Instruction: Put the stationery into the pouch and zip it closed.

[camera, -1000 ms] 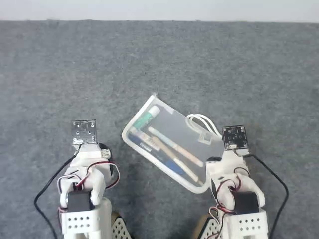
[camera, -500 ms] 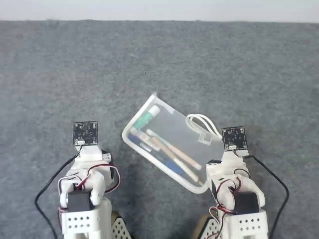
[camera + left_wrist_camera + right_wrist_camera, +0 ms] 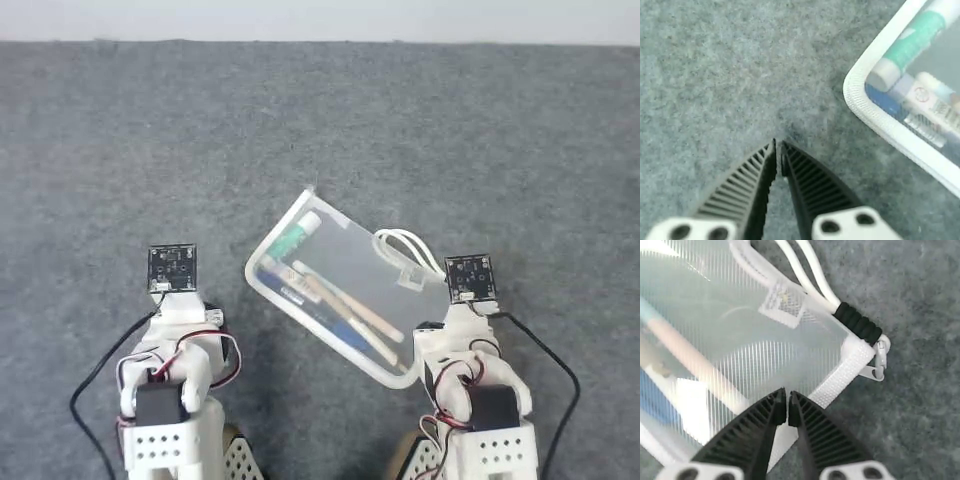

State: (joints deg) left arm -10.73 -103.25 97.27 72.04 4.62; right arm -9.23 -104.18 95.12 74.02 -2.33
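Mid-table, pouch (image 3: pixel 350 265) looks packed and zipped; left gripper (image 3: pixel 778 145) at its 9 o'clock, right gripper (image 3: pixel 787 392) at 3, both pinched together.

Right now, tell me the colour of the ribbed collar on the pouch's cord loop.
Black; the ribbed collar shows best in the right wrist view.

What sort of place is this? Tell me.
Probably a robot test bench: grey carpet-like mat, left arm and right arm side by side, clear pouch of stationery between them.
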